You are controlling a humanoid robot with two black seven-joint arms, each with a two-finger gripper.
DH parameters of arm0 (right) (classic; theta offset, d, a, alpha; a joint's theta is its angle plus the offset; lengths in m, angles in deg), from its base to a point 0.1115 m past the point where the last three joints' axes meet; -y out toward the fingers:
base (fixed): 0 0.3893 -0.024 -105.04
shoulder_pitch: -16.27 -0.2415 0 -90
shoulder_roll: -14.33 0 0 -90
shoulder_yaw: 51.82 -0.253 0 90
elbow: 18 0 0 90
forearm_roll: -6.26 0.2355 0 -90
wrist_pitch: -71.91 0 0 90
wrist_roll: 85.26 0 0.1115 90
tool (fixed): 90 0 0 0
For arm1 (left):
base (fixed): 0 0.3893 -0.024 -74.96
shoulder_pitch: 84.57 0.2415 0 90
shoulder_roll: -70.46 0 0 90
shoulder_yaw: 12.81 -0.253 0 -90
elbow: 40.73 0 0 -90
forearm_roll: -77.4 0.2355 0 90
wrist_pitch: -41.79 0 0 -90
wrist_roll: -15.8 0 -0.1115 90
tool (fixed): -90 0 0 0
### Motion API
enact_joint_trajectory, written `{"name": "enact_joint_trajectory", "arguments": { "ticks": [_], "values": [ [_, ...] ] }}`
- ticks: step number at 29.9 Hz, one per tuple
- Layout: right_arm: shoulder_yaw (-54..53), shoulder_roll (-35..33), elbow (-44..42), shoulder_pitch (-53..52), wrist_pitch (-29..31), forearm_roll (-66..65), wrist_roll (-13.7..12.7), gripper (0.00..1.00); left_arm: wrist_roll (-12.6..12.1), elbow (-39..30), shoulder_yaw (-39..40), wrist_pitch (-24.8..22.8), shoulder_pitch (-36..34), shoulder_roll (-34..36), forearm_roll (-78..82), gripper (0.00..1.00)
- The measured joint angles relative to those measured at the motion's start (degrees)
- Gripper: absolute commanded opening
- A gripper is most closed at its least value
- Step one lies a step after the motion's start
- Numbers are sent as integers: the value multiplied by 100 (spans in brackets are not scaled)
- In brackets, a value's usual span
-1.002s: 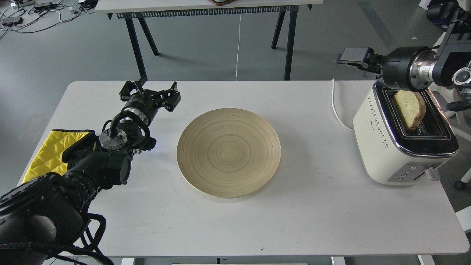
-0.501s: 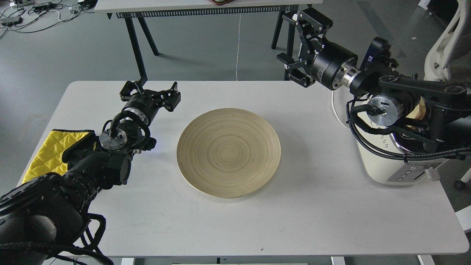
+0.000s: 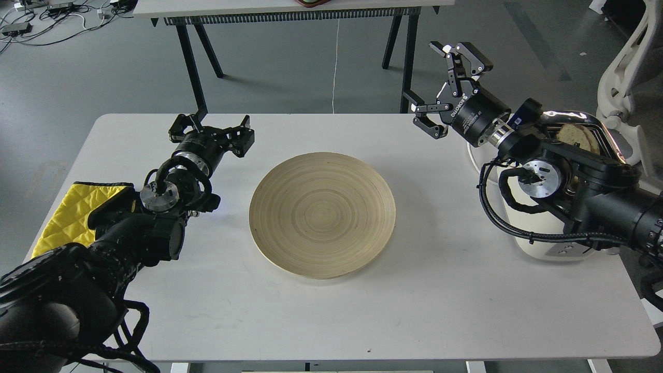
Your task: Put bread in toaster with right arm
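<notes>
White lettering on the right arm [image 3: 474, 115] reads "ROBOTIQ".

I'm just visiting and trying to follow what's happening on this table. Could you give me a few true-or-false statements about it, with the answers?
1. The bread is lying on the round plate. False: the plate is bare; the bread sits in the toaster.
2. The right end effector is open and holds nothing. True.
3. The left end effector is gripping the yellow cloth. False: it is open, beyond the cloth.
4. The right arm hides much of the toaster. True.
</notes>
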Motion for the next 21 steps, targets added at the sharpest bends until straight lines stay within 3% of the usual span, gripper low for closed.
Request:
{"name": "enact_joint_trajectory", "arguments": {
  "ticks": [21],
  "values": [
    [-413,438,-206,527,0,-15,0,99,1,1,0,0,0,4,0,100]
  ]
}}
